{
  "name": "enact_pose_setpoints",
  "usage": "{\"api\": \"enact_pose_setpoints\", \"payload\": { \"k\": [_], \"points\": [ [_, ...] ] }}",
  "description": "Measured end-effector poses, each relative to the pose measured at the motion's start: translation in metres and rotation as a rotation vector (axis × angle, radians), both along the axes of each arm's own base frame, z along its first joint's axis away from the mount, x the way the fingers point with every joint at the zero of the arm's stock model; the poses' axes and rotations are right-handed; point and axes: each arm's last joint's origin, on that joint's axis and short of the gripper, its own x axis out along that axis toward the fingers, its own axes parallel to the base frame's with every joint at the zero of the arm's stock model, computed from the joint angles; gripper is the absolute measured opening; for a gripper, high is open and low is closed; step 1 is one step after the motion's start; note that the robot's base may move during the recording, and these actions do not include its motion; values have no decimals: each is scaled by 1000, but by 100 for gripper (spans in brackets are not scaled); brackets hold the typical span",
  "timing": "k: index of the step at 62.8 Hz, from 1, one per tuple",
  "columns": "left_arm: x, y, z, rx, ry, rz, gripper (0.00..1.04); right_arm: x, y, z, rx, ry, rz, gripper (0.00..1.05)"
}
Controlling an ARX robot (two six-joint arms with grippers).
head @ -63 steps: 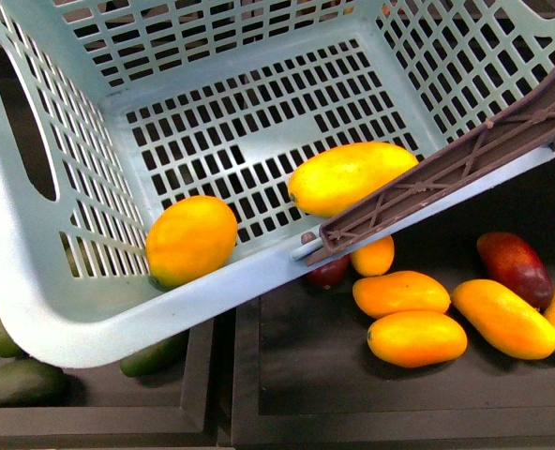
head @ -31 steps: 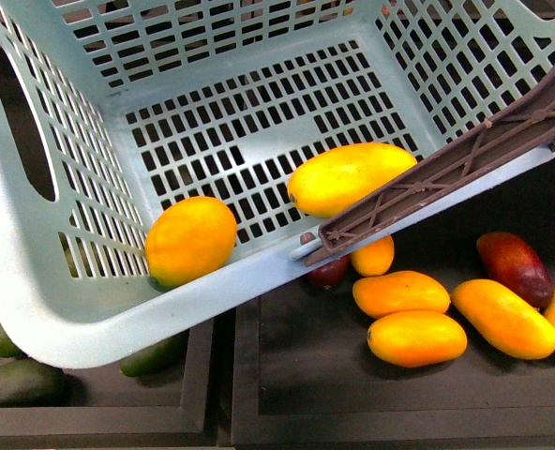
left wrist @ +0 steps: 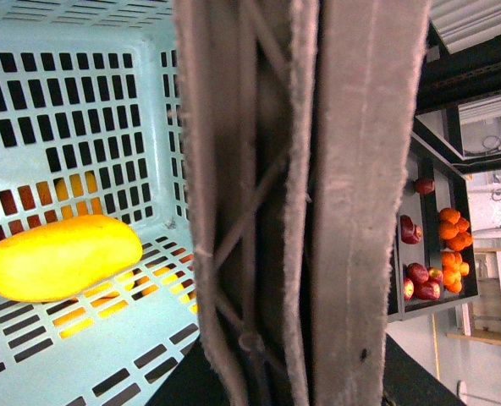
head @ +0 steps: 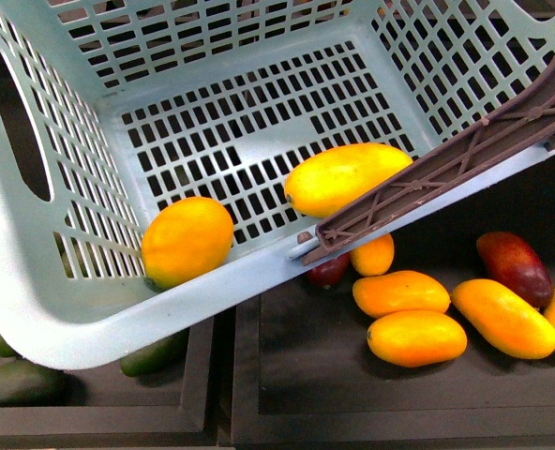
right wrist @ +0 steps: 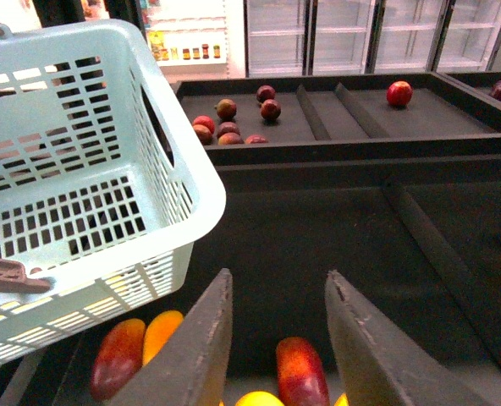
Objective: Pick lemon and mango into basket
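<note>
No legible writing or labels anywhere.

Basket (head: 34,281) tilted, fills front view. Lemon (head: 187,241) inside on slotted floor, against near wall. Mango (head: 345,177) also inside, just beside brown handle (head: 446,169).

L wrist cam: handle (left wrist: 318,203) fills frame, pressed close to lens; L gripper fingers just visible at bottom edge, gripping it.

R gripper (right wrist: 276,338) jaws apart, holding nothing, over dark tray w/ loose fruit (right wrist: 297,368), outside basket (right wrist: 107,211), apart from lemon & mango.

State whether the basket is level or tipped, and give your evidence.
Tipped. In the front view the basket slants, and the lemon and mango lie against its low near wall.
</note>
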Motion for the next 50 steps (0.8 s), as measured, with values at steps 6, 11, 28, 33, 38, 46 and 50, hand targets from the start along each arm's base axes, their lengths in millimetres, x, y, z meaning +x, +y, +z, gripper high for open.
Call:
{"api": "enact_pose_setpoints", "payload": {
  "k": [6, 11, 28, 33, 38, 46, 50],
  "points": [
    [0, 0, 0, 1, 0, 0, 17, 0, 0, 0, 0, 0, 0, 52],
    [0, 0, 0, 0, 0, 0, 17, 0, 0, 0, 0, 0, 0, 64],
    [-3, -4, 0, -13, 11, -31, 17, 0, 0, 0, 0, 0, -3, 96],
    [-2, -3, -1, -18, 18, -21, 17, 0, 0, 0, 0, 1, -3, 96],
    [-2, -3, 0, -14, 10, -17, 17, 0, 0, 0, 0, 0, -3, 96],
    [0, -1, 1, -5, 2, -3, 17, 0, 0, 0, 0, 0, 0, 96],
    [0, 0, 1, 0, -2, 9, 17, 0, 0, 0, 0, 0, -2, 96]
  ]
}}
